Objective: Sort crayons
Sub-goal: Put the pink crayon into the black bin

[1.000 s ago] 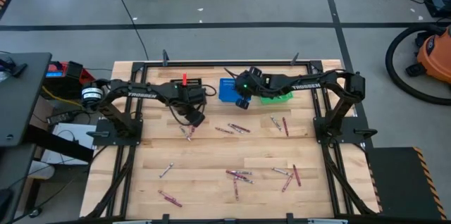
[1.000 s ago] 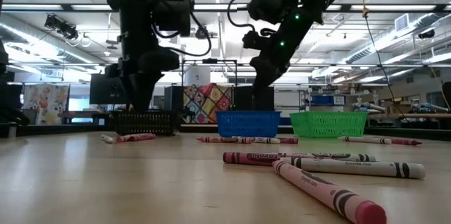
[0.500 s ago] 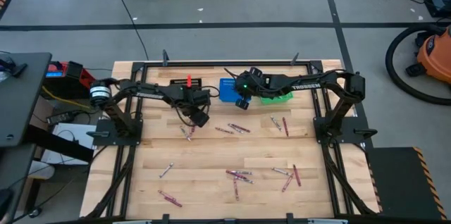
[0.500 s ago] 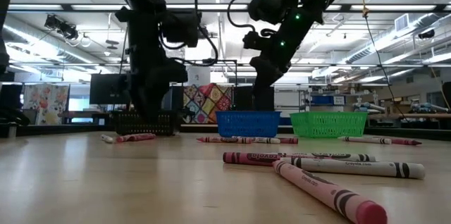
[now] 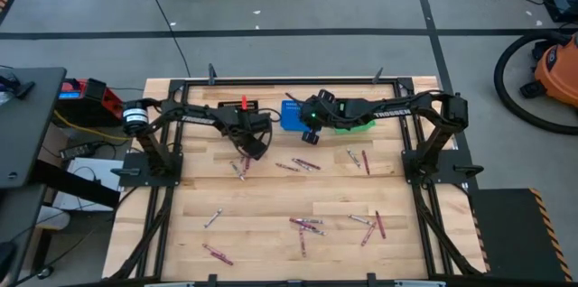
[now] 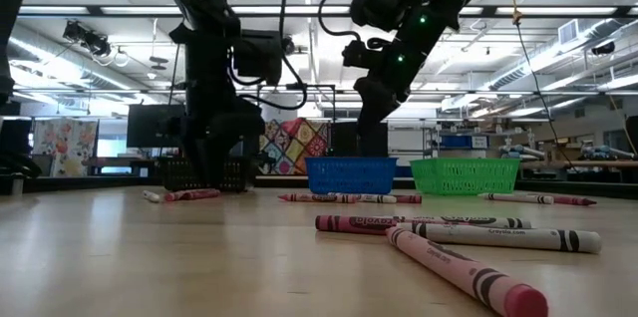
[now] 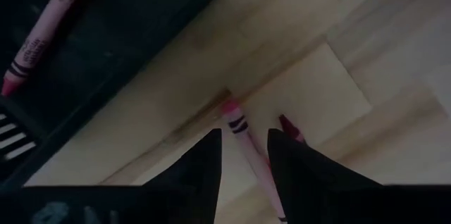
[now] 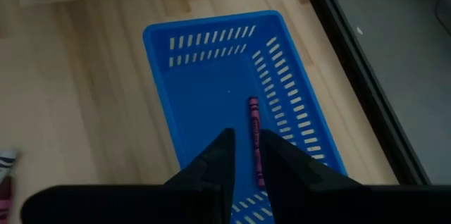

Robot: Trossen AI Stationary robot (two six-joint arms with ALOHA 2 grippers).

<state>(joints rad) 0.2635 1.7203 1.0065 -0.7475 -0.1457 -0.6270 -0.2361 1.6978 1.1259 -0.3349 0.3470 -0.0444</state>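
The left hand (image 7: 243, 155), fingers apart, hangs low over the table (image 5: 271, 206) with a pink crayon (image 7: 243, 143) lying between its fingertips, just beside the black basket (image 7: 106, 55). It should settle squarely and close at mid-length. The right hand (image 8: 242, 155), fingers slightly apart and empty, hovers above the blue basket (image 8: 296, 97); a magenta crayon (image 8: 254, 129) lies below.

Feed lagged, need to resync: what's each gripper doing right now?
Left gripper: open, low over a pink crayon on the table, not gripping it.
Right gripper: above the blue basket; a crayon lies below its fingers, not gripped.
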